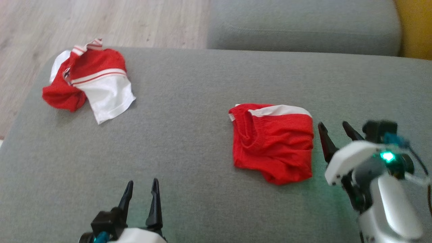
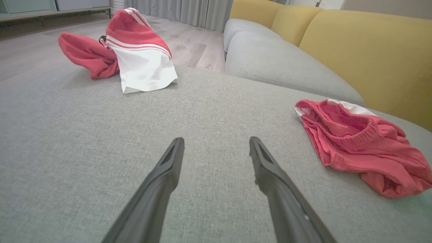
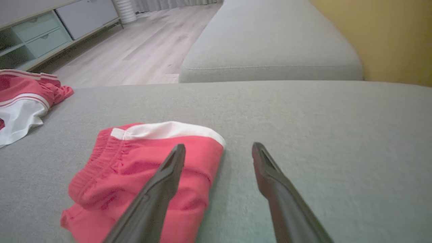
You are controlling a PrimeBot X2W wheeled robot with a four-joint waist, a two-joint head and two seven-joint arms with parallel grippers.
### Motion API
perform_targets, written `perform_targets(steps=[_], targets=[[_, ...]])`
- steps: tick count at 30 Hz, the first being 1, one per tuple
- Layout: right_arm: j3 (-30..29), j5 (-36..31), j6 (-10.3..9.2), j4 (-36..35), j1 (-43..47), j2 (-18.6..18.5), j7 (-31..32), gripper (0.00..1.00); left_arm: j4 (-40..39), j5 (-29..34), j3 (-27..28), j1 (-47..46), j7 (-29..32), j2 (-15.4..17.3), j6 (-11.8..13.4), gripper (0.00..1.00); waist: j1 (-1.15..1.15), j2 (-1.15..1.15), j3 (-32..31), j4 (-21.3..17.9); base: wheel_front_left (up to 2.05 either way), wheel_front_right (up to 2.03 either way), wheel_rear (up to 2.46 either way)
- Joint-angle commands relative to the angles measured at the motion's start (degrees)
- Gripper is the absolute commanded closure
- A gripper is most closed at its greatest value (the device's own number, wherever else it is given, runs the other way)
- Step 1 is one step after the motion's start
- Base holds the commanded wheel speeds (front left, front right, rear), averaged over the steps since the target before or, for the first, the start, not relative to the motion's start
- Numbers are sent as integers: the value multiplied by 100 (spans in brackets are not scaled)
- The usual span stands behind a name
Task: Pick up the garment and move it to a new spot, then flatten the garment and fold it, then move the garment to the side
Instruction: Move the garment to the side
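Folded shorts lie right of centre on the cushion, nearly square, waistband facing left, white band along the far edge, just beside the right gripper, whose jaws, like those of the left gripper, stand apart, empty.

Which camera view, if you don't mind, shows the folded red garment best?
The head view: the folded red garment lies whole, unobstructed. The left wrist view catches it obliquely at the right edge; in the right wrist view a dark finger covers part.
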Motion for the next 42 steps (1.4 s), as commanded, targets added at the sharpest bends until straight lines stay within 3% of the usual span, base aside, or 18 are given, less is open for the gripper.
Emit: perform_targets(steps=[1, 10, 17, 18, 19, 20, 22, 23, 30, 42], targets=[[106, 89, -4, -40, -376, -25, 176, 0, -139, 8, 175, -336, -34, 16, -30, 0, -1, 0, 130, 129, 0, 0, 0], [-270, -317, -4, 987, -1278, -25, 1122, 0, -55, 31, 175, -580, -71, -146, -84, 0, -1, 0, 506, 522, 0, 0, 0], [-488, -332, -4, 1512, -1468, -25, 1395, 0, 17, 70, 211, -698, -105, -252, -150, 0, -1, 0, 773, 661, 0, 0, 0], [-480, -302, -4, 1558, -1490, -25, 1404, 9, 27, 79, 219, -713, -108, -264, -157, 0, -1, 0, 803, 656, 0, 0, 0], [-452, -244, -4, 1595, -1516, -25, 1409, 24, 35, 88, 225, -725, -111, -274, -165, 0, -1, 0, 841, 641, 0, 0, 0], [-419, -179, -4, 1626, -1544, -25, 1408, 53, 42, 99, 231, -741, -114, -282, -173, 0, -1, 0, 880, 618, 0, 0, 0], [-325, -95, -4, 1649, -1611, -25, 1372, 93, 46, 131, 237, -786, -118, -292, -188, 0, -1, 0, 960, 539, 0, 0, 0], [-290, -79, -4, 1631, -1642, -25, 1315, 100, 43, 151, 234, -814, -120, -297, -197, 0, -1, 0, 994, 496, 0, 0, 0], [-157, -158, -4, 1280, -1881, -65, 1042, 100, -113, 323, 243, -1080, -127, -263, -216, 0, -1, 0, 1292, -161, 0, 0, 0], [-334, -23, -4, 455, -2082, -543, 1006, 100, -608, 702, 39, -1729, 241, -25, -231, 0, -1, 0, 1919, -1969, 0, 0, 0]])
